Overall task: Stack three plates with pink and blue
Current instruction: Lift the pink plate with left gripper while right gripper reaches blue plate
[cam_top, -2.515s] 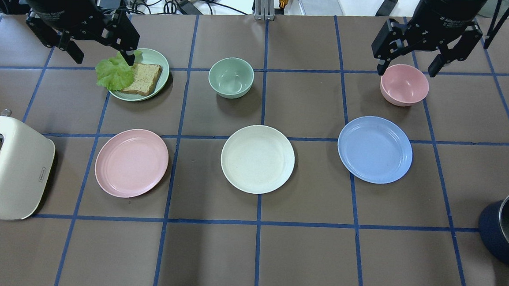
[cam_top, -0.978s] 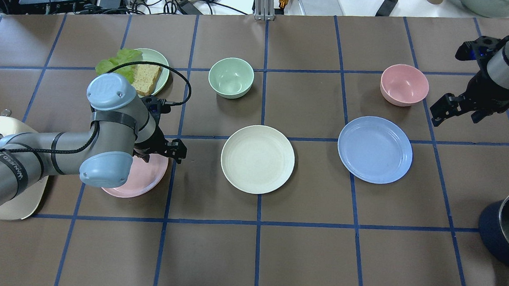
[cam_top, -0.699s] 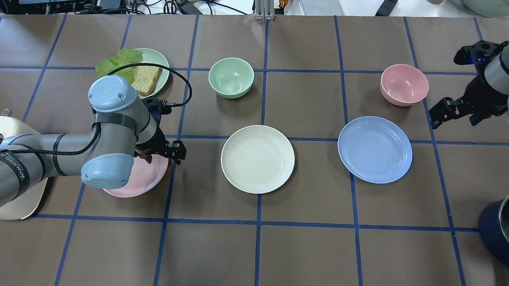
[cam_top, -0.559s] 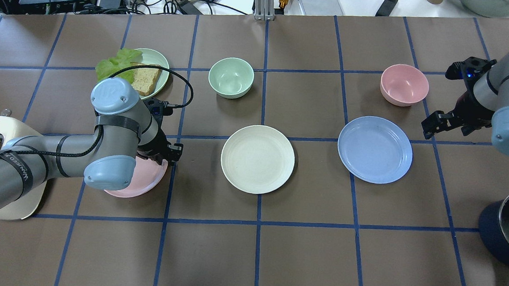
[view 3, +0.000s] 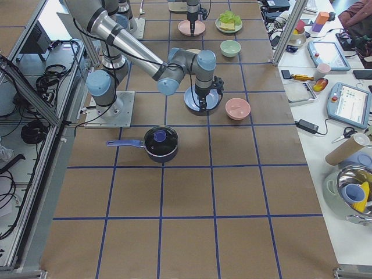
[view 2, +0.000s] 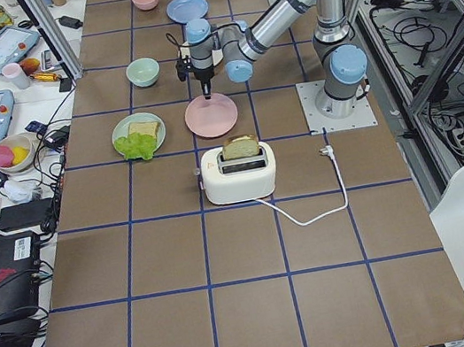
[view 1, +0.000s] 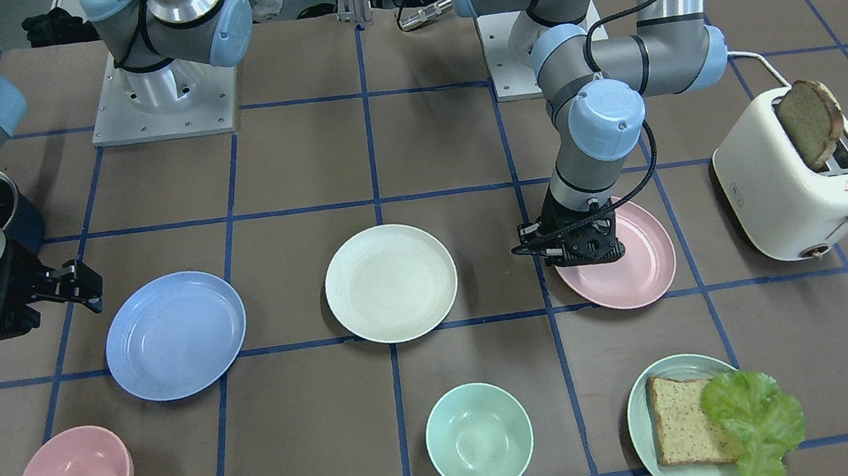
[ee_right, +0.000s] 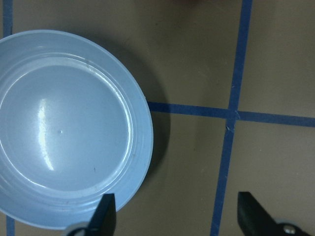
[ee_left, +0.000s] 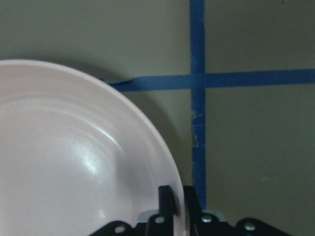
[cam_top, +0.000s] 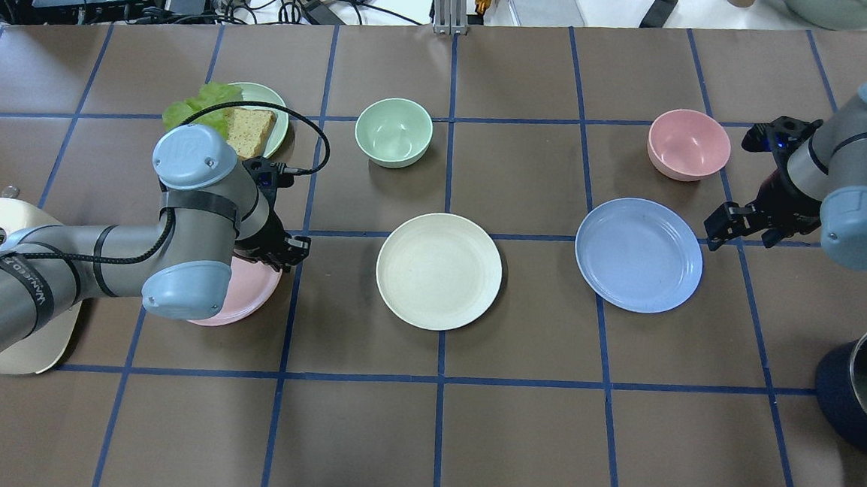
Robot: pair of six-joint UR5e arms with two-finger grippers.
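The pale pink plate (cam_top: 248,296) lies left of the cream-white plate (cam_top: 439,270), and the light blue plate (cam_top: 638,254) lies right of it. All three are apart. My left gripper (cam_top: 284,252) is shut on the pink plate's right rim; the left wrist view shows the rim (ee_left: 162,162) pinched between the two fingers. My right gripper (cam_top: 726,230) is open and low at the blue plate's right edge. In the right wrist view one finger (ee_right: 106,212) is over the blue plate's rim (ee_right: 140,123) and the other is over bare table.
A mint bowl (cam_top: 394,132) and a pink bowl (cam_top: 688,144) stand behind the plates. A mint plate (cam_top: 280,123) with bread and lettuce is at the back left. A toaster (view 1: 791,195) stands at the left end, a dark pot (cam_top: 865,387) at the right front.
My left arm came down to the pink plate and closed on its right rim; the plate shifted a little. My right arm swung in and down to the blue plate's right edge.
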